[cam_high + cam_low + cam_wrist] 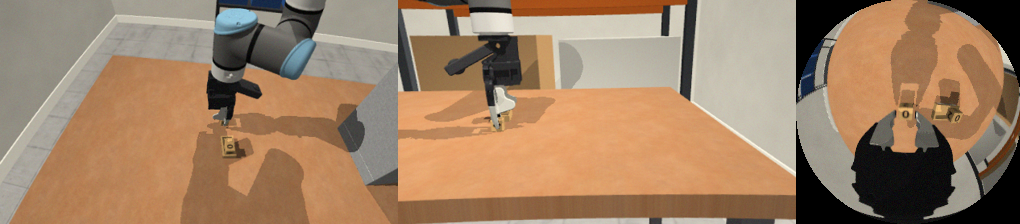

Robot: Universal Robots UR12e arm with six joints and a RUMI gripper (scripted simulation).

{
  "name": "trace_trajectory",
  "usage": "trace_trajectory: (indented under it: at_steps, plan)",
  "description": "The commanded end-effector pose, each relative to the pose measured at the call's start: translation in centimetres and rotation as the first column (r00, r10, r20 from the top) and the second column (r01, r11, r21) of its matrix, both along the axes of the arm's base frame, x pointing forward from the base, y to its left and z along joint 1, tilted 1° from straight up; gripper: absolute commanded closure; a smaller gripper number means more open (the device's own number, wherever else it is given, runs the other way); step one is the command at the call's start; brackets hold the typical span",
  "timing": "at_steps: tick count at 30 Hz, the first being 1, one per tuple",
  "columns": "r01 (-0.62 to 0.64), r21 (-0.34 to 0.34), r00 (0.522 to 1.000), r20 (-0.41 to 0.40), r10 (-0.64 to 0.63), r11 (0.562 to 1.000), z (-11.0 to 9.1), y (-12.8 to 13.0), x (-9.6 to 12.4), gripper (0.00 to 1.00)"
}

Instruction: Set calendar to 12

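A small wooden cube [221,123] [502,124] [905,110] appears to rest on the table outside the tray, a 0 on the face seen in the wrist view. My gripper [225,122] [905,111] is slightly open around it, with a thin gap at the right finger in the wrist view. The wooden tray [229,155] [939,112] stands beside it, nearer the top camera. Another cube [230,146] [956,118] is at the tray, also showing a 0; a second marking beside it is unclear. The month's name is not readable.
A large grey block [375,129] stands at the right in the top view. The orange-brown table top [121,141] [640,153] carries the arm's shadows. A brown panel [446,60] and a pale panel [628,60] stand behind it in the exterior view.
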State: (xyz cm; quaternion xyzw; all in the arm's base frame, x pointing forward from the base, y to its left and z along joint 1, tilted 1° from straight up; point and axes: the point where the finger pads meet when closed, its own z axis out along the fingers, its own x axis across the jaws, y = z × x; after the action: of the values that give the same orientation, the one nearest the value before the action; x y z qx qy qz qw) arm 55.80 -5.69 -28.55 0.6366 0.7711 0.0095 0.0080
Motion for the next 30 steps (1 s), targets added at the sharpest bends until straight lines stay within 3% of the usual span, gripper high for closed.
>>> trace_trajectory:
  at_steps: [1, 15, 30]
  plan:
    - [0.000, 0.000, 1.000, 0.001, 0.000, 1.000, 0.0, 0.0, 0.0, 0.72]
    - [0.000, 0.000, 1.000, 0.001, 0.000, 1.000, 0.6, 0.0, 0.0, 0.72]
    - [0.000, 0.000, 1.000, 0.001, 0.000, 1.000, 7.2, 0.0, -0.1, 0.72]
